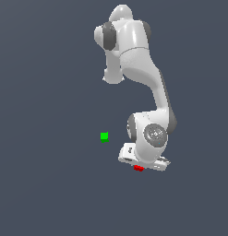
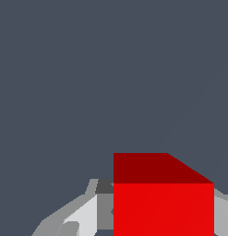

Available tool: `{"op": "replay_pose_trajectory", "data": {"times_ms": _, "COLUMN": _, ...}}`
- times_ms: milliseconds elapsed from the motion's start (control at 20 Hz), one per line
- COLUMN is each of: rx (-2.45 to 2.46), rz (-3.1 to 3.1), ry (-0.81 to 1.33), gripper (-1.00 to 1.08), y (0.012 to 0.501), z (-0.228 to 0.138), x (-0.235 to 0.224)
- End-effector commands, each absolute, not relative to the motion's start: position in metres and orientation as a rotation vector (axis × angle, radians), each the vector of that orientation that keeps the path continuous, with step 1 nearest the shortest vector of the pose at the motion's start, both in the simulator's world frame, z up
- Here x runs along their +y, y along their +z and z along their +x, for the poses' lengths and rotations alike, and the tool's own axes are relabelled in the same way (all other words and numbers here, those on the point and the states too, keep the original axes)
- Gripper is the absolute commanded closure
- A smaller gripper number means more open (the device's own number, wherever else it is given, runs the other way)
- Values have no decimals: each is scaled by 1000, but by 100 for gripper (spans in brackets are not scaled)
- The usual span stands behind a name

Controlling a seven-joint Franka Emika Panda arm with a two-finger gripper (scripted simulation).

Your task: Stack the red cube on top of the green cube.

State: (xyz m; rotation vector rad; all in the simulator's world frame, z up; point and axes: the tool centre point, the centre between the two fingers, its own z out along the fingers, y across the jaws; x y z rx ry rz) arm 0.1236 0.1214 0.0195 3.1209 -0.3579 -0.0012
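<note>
Nearest the wrist camera: red cube (image 2: pixel 163 207), large in frame, bright front face and darker upper face both visible. Flanked on both sides by grey-white fingers (image 2: pixel 83 216) of the tool (image 2: pixel 157 221); cube lodged between them, contact on either side appearing close, though the far finger shows only as a sliver at the frame edge. Judged gripped on the red cube, jaws narrowed to its width.

From the exterior view: tool (image 1: pixel 142 165) pointing downward at the end of the white arm (image 1: pixel 150 92), wrist bent low. Red cube (image 1: pixel 138 168) protruding just beneath the tool's underside, small against the tool body. Whether resting on the tabletop (image 1: pixel 51 184) or lifted slightly clear of it: cannot tell.

Green cube (image 1: pixel 104 136) well apart from the tool, off toward the exterior view's left and somewhat higher in frame. Standing alone on the plain dark tabletop, nothing touching it. Not visible from the wrist view.
</note>
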Motion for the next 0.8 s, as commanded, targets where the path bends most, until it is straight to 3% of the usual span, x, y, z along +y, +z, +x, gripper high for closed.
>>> {"op": "replay_pose_trajectory", "data": {"times_ms": 0, "rx": -358, "rz": 3121, "ry": 0, "gripper": 108, "y": 20, "z": 124, "x": 121}}
{"op": "replay_pose_trajectory", "data": {"times_ms": 450, "rx": -358, "rz": 3121, "ry": -1, "gripper": 108, "y": 24, "z": 123, "x": 121}}
{"op": "replay_pose_trajectory", "data": {"times_ms": 750, "rx": -358, "rz": 3121, "ry": -1, "gripper": 108, "y": 52, "z": 123, "x": 121}}
